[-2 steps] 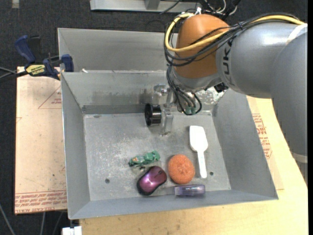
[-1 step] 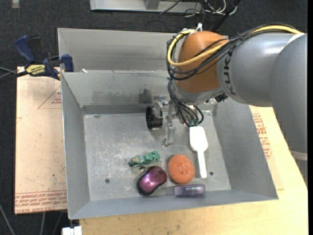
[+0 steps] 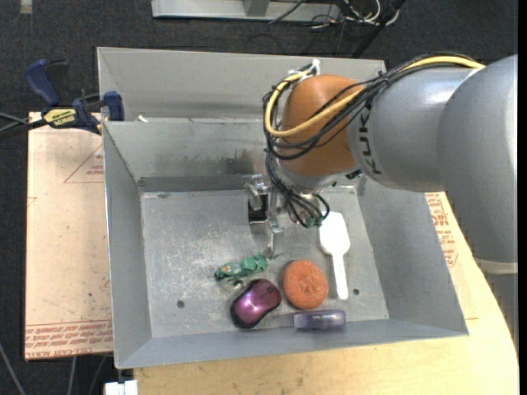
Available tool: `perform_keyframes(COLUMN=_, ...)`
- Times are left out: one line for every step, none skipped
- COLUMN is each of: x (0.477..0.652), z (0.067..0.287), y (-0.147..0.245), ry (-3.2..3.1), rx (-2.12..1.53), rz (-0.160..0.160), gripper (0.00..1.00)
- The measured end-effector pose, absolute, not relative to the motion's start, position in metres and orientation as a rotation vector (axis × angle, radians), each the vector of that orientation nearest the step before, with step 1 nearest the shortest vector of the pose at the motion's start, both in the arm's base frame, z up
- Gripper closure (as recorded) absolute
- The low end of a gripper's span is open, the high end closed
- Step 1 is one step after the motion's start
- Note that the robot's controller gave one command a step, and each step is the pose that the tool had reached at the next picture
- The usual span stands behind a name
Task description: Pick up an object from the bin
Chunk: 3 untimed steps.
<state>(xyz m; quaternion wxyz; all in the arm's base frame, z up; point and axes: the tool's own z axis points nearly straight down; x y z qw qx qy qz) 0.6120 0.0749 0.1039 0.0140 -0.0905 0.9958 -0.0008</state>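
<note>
Claw (image 3: pixel 270 243) low over bin (image 3: pixel 181 237) middle, grip state unclear, green toy (image 3: pixel 242 268), perhaps a lizard, just beside at eight o'clock, orange ball (image 3: pixel 305 283) at five.

Purple mouse (image 3: pixel 256 302) by orange round scrubber (image 3: pixel 305 284); white spoon (image 3: pixel 336 246) adj.; purple tube (image 3: pixel 319 320) nr front wall.

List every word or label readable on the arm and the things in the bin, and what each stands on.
"KUKA": on the grey arm, beside its orange cover.
No print legible on the purple case at the front wall of the bin.
Other things there: no text visible.
</note>
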Motion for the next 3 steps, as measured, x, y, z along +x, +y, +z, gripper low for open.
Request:
perform_keyframes(x=0.601, z=0.095, y=0.091, ry=3.107, rx=-0.454, rz=0.011, gripper=0.0)
perform_keyframes(x=0.59, z=0.094, y=0.092, ry=3.116, rx=-0.309, rz=0.001, gripper=0.0)
perform_keyframes(x=0.55, z=0.08, y=0.121, ry=3.078, rx=-0.57, rz=0.008, gripper=0.0)
